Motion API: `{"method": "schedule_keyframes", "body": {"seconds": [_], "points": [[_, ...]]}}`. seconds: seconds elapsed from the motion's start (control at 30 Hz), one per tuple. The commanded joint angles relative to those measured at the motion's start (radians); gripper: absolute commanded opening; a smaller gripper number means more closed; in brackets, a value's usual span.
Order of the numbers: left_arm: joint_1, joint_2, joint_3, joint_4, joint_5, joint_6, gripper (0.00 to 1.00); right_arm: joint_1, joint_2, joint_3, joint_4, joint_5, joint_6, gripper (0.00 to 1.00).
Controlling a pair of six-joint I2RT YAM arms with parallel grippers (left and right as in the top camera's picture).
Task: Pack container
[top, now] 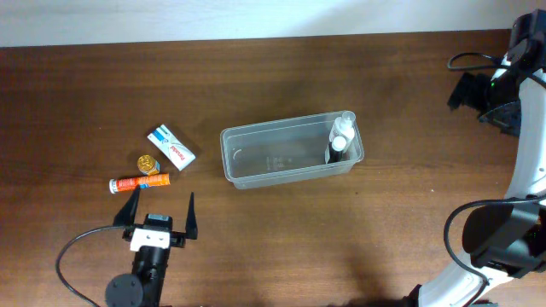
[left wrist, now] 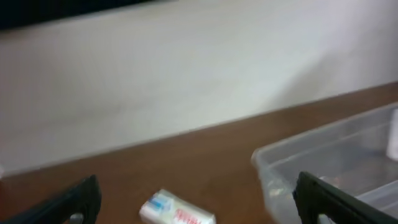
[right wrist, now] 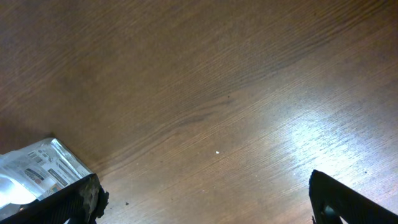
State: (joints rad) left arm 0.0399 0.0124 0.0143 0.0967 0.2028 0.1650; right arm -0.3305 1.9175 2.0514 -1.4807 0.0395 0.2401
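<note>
- container [top: 273, 159]: clear plastic tub, rounded corners, rimmed; upright, open-topped
- lies mid-table [top: 256, 68]; long axis roughly 9 to 3 o'clock, slightly tilted
- two small bottles [top: 339, 141] inside, at its 3 o'clock end

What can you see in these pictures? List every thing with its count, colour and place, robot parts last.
clear see-through plastic rectangular container: one, colourless, table centre
small bottles: two, one white, one dark with a white cap, inside the container at its right end
small flat box: one, white and blue, left of the container
small round item: one, gold, beside the box
slim tube: one, orange-red, just ahead of the left arm's fingers
right end of the same container: silvery, lower left of the right wrist view
wooden table: one, dark brown
left gripper: one, black, open, empty
right gripper: one, black, open, over bare wood
</note>
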Motion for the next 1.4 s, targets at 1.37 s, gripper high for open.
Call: {"method": "schedule_keyframes", "body": {"seconds": [1.37], "points": [[-0.296,1.557,1.130,-0.476,-0.181,0.031,0.99,0.002,0.003,0.000,0.003,-0.005,0.012,0.98]]}}
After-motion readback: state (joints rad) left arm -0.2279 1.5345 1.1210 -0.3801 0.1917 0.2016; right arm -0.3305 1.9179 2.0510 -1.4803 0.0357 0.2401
